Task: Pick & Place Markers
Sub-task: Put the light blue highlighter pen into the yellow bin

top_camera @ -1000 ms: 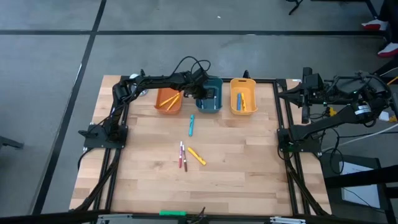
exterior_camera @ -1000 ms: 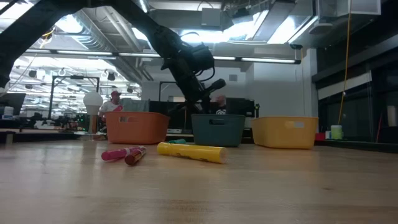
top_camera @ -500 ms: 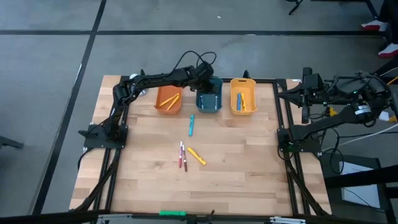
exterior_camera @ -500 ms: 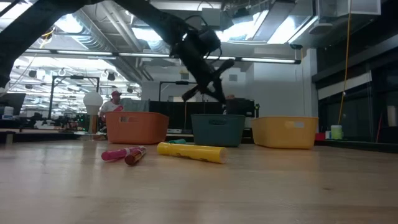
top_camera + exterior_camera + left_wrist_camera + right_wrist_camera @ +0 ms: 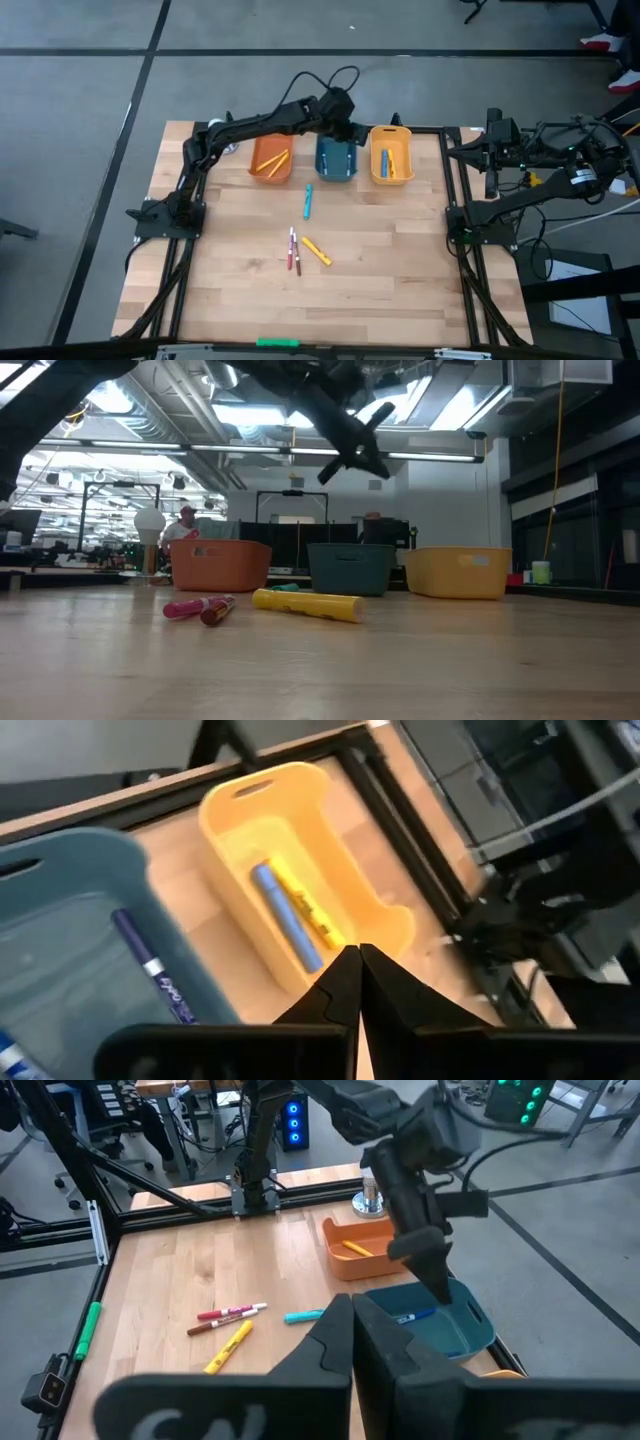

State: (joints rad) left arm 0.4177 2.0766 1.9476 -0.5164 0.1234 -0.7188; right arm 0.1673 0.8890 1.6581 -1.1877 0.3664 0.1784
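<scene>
My left gripper (image 5: pixel 358 130) (image 5: pixel 355 960) hangs shut and empty high above the gap between the teal bin (image 5: pixel 336 160) and the yellow bin (image 5: pixel 391 156). The teal bin holds a blue marker (image 5: pixel 150 965) and a dark blue one. The yellow bin holds a blue marker (image 5: pixel 285 915) and a yellow one (image 5: pixel 305 910). The orange bin (image 5: pixel 270 160) holds orange-yellow markers. On the table lie a teal marker (image 5: pixel 308 201), a red and a brown marker (image 5: pixel 293 250) and a yellow marker (image 5: pixel 316 250). My right gripper (image 5: pixel 352 1308) waits shut beside the table's right edge.
The three bins stand in a row along the far edge. A bright green stick (image 5: pixel 277 342) lies at the near edge. Black frame rails (image 5: pixel 455 210) run along the table's sides. People sit in the room behind the table (image 5: pixel 183 525).
My left gripper has risen from just over the teal bin and drifted toward the yellow bin, rolling a little as it went. It has stayed shut and carries nothing. The markers on the table and in the bins have not moved.
</scene>
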